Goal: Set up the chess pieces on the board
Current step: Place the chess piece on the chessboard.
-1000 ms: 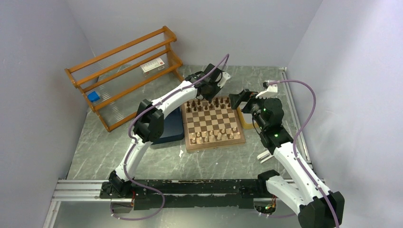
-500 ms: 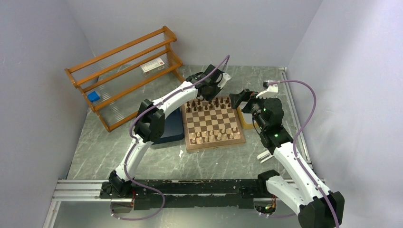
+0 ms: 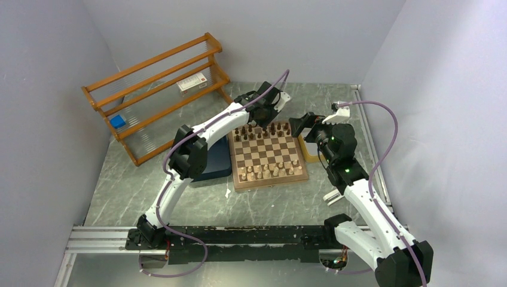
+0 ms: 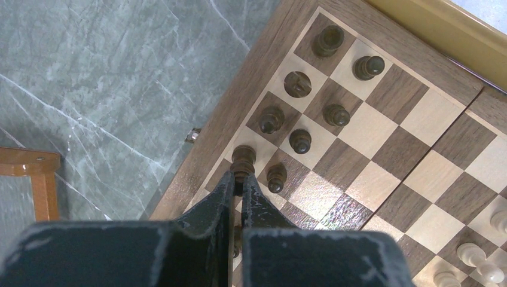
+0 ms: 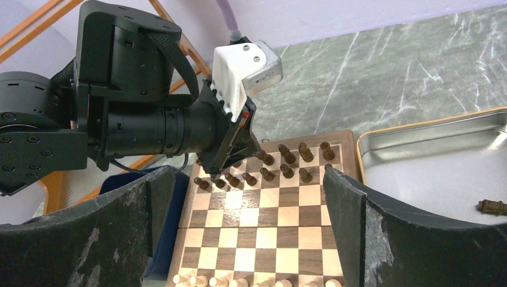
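Marbled counter; your left claw pinches a dark piece on the board, centre-left: placing, seemingly; next release, lift straight; right claw spread, empty.

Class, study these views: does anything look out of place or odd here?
Yes: one dark chess piece lies on its side in the metal tray beside the board, not standing on a square.

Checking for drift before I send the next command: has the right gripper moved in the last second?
No. The right gripper sits at the same spot beside the board's far right corner, by the yellow-rimmed tray, jaws wide open.
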Robot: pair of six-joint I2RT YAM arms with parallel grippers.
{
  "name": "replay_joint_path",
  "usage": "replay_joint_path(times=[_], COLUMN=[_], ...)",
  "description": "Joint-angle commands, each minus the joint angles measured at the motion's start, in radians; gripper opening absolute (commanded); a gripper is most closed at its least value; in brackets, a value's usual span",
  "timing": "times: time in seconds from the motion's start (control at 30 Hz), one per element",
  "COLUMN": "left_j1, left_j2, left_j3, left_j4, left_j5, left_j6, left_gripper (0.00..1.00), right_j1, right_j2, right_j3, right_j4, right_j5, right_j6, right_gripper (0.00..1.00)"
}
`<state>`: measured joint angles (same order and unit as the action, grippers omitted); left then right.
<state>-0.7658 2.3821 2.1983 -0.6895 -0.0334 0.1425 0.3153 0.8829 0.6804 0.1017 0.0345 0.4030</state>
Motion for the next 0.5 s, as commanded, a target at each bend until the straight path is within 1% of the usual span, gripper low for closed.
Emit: replay_joint_path(times=[0.0,0.3,0.37,0.47], left_j1=[-0.017,-0.019,-0.02,-0.019], left_j2=[0.008,0.024,0.026,0.025], left_j3=[0.035,0.051,0.05,0.037], left_j4=[0.01,0.007,0.005,0.015], left_j5=[0.007,-0.001,-0.007,-0.016], left_j6=[-0.007,-0.012,-0.015,-0.017], left_gripper=[0.05,0.05,0.07,0.14], right_j1=[0.0,0.001,0.001,0.001], right_j2=[-0.009,-0.013,-0.015,-0.02], right_j3=[-0.011,-0.013,-0.013,-0.012], right_j4=[0.022,0.018,0.017,0.015], right_j5=[0.011,0.016,0.016,0.018], right_j6=[-0.009,-0.012,-0.013,-0.015], right_gripper=[1.0,1.0,1.0,1.0])
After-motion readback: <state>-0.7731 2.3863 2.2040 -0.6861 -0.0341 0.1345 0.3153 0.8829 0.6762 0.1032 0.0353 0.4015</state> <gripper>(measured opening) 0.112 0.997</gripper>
